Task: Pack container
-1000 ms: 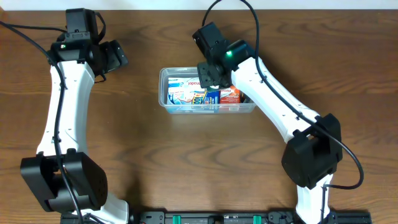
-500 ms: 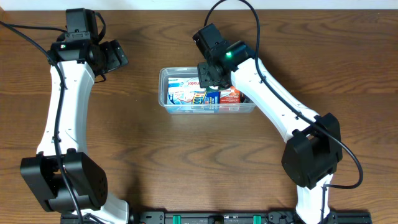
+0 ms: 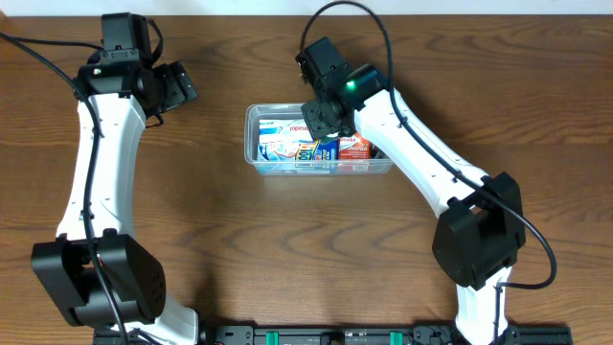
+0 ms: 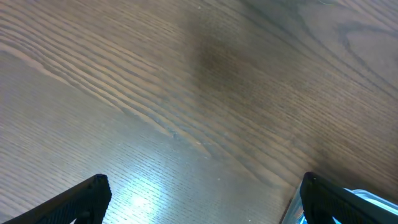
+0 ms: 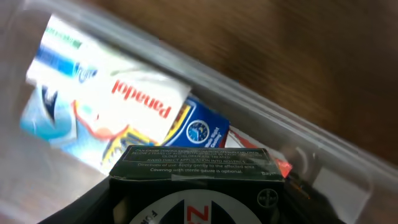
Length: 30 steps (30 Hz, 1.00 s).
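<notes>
One box (image 5: 193, 180) seemingly clamped in right hand (image 3: 321, 120) above container (image 3: 287, 171); left hand (image 4: 202, 200) splayed, empty

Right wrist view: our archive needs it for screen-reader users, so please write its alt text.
A black box with small white print sits gripped in the right end effector at the bottom edge, over the clear container. Inside lie a white Panadol box and a blue box; wooden table shows beyond.

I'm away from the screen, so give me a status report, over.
Left jaws open over table. Right jaws shut on black box, above container. Panadol box and others lie right below.
</notes>
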Each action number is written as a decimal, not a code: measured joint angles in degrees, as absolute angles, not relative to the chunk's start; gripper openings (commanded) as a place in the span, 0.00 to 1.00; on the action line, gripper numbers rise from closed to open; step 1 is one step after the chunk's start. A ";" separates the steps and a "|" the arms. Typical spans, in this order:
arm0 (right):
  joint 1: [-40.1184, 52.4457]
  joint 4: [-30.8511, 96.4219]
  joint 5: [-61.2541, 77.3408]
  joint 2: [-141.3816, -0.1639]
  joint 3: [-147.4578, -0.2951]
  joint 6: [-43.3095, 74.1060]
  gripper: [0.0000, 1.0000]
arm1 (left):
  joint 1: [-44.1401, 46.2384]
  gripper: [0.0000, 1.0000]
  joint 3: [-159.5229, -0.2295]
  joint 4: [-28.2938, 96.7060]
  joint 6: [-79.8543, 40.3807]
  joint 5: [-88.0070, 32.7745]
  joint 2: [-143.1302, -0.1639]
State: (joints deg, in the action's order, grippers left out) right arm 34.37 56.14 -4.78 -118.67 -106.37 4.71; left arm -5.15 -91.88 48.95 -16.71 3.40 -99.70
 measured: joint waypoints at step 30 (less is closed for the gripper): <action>34.70 59.42 15.27 -121.45 -106.32 -44.97 0.58 | -5.15 0.98 -91.88 48.97 -16.73 3.40 -99.70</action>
State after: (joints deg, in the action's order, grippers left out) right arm 34.70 59.42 15.27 -121.45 -106.32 -44.97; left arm -5.15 -91.88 48.97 -16.73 3.40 -99.70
